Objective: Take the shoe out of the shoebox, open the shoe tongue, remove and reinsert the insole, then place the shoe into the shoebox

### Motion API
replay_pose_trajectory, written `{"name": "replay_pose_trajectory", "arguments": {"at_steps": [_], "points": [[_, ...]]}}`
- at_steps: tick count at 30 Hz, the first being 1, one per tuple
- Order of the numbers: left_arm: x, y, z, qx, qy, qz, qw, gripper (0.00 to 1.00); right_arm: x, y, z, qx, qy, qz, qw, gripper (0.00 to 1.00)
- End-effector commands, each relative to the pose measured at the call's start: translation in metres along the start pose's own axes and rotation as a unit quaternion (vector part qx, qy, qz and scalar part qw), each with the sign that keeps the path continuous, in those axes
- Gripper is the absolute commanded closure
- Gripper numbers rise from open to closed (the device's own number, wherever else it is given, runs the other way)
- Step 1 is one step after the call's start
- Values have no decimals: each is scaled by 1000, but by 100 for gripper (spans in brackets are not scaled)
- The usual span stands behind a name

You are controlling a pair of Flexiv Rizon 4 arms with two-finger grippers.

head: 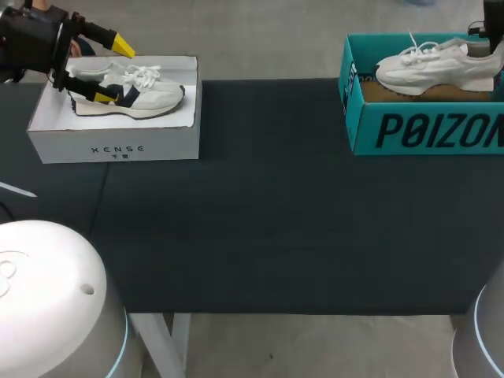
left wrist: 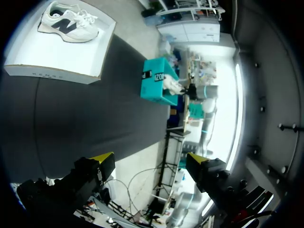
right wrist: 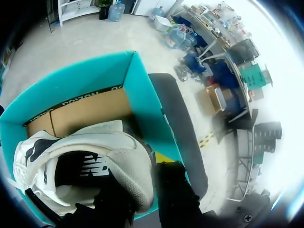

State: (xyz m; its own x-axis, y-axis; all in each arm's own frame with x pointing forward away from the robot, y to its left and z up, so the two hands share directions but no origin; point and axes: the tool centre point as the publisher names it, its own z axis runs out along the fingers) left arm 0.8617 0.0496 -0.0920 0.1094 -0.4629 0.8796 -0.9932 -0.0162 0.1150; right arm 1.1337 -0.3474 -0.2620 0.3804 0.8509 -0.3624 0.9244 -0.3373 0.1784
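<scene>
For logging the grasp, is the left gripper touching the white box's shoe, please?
Apart. The left wrist view shows the shoe far ahead of the left gripper.

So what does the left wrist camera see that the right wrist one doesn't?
Only left wrist: the white box holding a navy-marked shoe, plus the open left gripper. Only right wrist: the white shoe up close, looking into its heel opening. Both: the teal box, the white shoe in it, and the table.
</scene>
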Motion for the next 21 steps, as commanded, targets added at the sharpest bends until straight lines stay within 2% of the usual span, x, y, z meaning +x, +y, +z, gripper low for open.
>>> {"name": "replay_pose_trajectory", "arguments": {"at_steps": [1, 7, 11, 21], "points": [[0, -1, 0, -1, -1, 0, 1000, 0, 1, 2, 14, 2, 2, -6, 1000, 100], [0, -1, 0, -1, -1, 0, 1000, 0, 4, -5, 29, 6, 1, -17, 1000, 100], [0, -1, 0, -1, -1, 0, 1000, 0, 5, -13, 35, -1, -6, -17, 1000, 100], [0, -1, 0, -1, -1, 0, 1000, 0, 8, -26, 47, 12, 1, -18, 1000, 100]]}}
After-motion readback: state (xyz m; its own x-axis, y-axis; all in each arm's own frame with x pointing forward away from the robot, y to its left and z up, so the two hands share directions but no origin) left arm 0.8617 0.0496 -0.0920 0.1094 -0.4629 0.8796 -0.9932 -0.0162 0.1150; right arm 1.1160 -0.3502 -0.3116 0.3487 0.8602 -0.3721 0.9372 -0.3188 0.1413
